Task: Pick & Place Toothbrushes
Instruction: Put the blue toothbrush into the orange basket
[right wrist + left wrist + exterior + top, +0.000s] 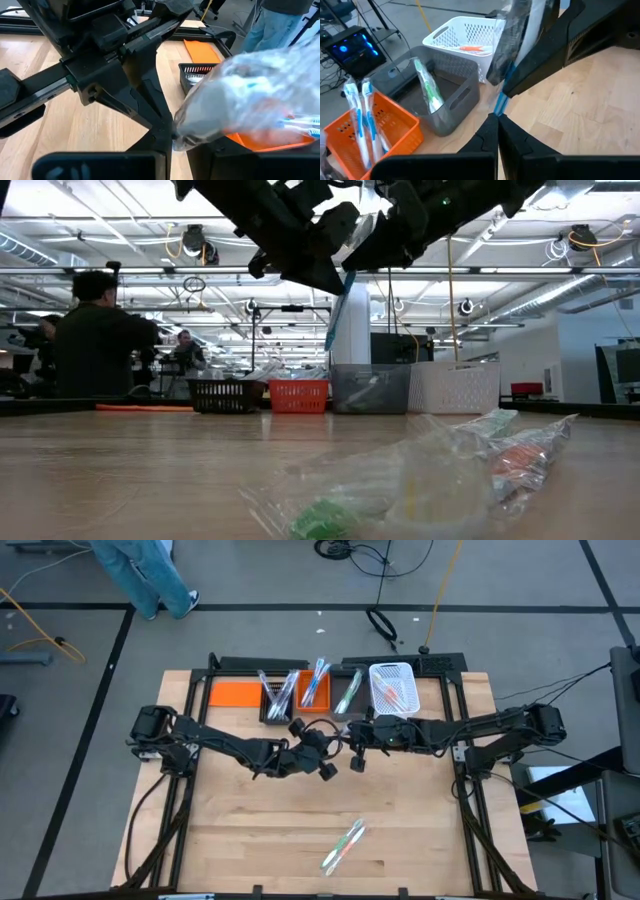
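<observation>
Left fingers (496, 131): closed on slim blue wrapped toothbrush (501, 102), mid-counter
Right fingers (172, 142): gripping the same toothbrush's clear wrapper

**Count, quick look**

4 bins in a row at table's far edge: black (277, 700), orange (313, 690), grey (347, 697), white (393, 688). 2 wrapped toothbrushes (343, 845) loose on the wood. 2 arms. 1 orange lid (235, 694).
</observation>
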`<state>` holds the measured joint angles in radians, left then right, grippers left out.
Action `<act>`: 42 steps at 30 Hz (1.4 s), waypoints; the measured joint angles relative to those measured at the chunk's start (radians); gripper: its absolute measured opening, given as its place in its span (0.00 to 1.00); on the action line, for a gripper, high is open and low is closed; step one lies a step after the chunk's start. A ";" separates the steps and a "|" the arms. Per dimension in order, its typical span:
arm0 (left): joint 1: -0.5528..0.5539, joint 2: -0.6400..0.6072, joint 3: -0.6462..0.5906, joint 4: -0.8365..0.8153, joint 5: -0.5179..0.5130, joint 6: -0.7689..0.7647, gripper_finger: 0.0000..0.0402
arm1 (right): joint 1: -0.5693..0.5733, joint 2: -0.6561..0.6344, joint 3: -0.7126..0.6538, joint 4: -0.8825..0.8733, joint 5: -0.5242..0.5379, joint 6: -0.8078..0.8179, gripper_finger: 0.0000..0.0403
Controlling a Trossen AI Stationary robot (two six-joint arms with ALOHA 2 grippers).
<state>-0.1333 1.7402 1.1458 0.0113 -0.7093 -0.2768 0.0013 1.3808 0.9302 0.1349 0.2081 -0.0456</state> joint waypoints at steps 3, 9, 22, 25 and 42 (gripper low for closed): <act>0.000 -0.006 0.000 -0.016 -0.007 -0.006 0.00 | 0.000 0.000 0.000 0.001 0.000 0.000 0.10; 0.004 -0.006 0.000 -0.029 -0.016 -0.016 0.00 | 0.001 -0.004 0.000 0.019 -0.031 -0.005 0.22; 0.020 -0.050 -0.002 -0.140 -0.047 -0.061 0.00 | 0.001 -0.118 -0.001 -0.195 -0.029 -0.011 0.43; 0.037 -0.095 0.001 -0.171 -0.056 -0.084 0.00 | 0.001 -0.145 -0.001 -0.246 -0.027 0.004 0.43; 0.273 -0.156 -0.001 -0.279 0.145 -0.198 0.00 | 0.105 -0.162 -0.001 -0.282 -0.027 0.045 0.41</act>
<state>0.1401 1.5841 1.1446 -0.2680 -0.5644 -0.4748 0.1064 1.2190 0.9295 -0.1467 0.1808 -0.0006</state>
